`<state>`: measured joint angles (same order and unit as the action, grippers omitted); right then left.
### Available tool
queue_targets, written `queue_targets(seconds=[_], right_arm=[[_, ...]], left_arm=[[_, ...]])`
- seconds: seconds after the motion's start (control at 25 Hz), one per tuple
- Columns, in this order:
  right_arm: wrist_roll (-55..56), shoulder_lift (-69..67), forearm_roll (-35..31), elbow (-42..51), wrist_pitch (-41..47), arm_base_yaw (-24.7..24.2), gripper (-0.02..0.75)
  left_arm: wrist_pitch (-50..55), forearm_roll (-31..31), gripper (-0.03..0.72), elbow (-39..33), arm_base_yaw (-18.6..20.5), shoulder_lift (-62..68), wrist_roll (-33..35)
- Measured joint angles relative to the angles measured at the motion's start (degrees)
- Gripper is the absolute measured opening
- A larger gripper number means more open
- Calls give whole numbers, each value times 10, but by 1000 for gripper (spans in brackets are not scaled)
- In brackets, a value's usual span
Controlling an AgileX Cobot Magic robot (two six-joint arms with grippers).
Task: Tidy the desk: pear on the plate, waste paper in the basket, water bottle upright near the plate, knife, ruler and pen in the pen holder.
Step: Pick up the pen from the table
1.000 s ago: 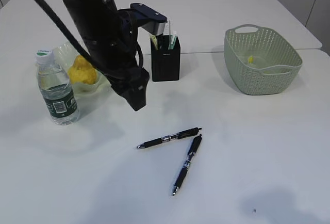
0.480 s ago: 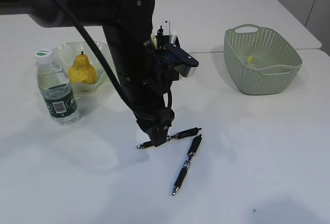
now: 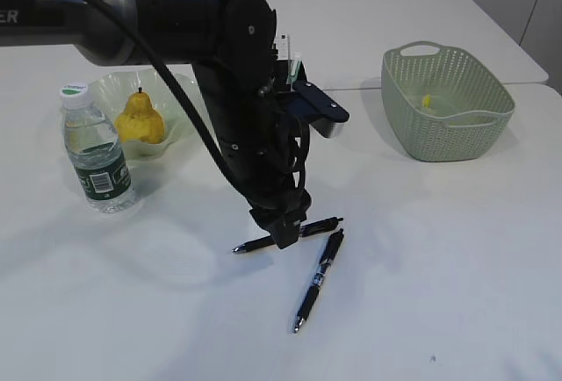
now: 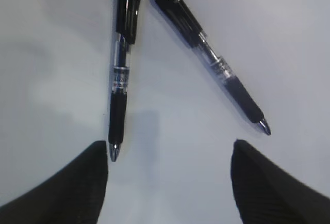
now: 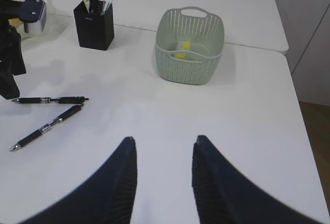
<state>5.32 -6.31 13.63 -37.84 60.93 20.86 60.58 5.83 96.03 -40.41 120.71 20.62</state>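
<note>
The left gripper (image 3: pixel 283 233) hung low over the far pen (image 3: pixel 290 234), its fingers wide and holding nothing. A second pen (image 3: pixel 319 280) lay just near it, their ends almost touching. A good grasp, I think, should center on the far pen's barrel, away from that neighbour. The right gripper (image 5: pixel 162 182) waited half open, empty.

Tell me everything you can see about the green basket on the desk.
The basket is pale green, plastic-looking, with a woven lattice wall, a smooth rim and a cut-out handle at the far end. It stands upright on the white desk, on the right, apart from everything else. A yellow scrap lies inside. Nothing grips or touches it.
</note>
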Motion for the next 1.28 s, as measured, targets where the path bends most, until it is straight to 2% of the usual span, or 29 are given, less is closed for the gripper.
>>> queue_targets(seconds=[0.32,0.8,1.0,1.28], right_arm=[[0,0,3,11,-16,0,300],[0,0,4,11,-20,0,300],[0,0,4,11,-20,0,300],[0,0,4,11,-20,0,300]], left_arm=[[-21,-4,527,21,0,47,1],[1,-12,527,141,0,133,1],[4,-27,527,147,0,146,1],[11,-28,527,149,20,152,1]])
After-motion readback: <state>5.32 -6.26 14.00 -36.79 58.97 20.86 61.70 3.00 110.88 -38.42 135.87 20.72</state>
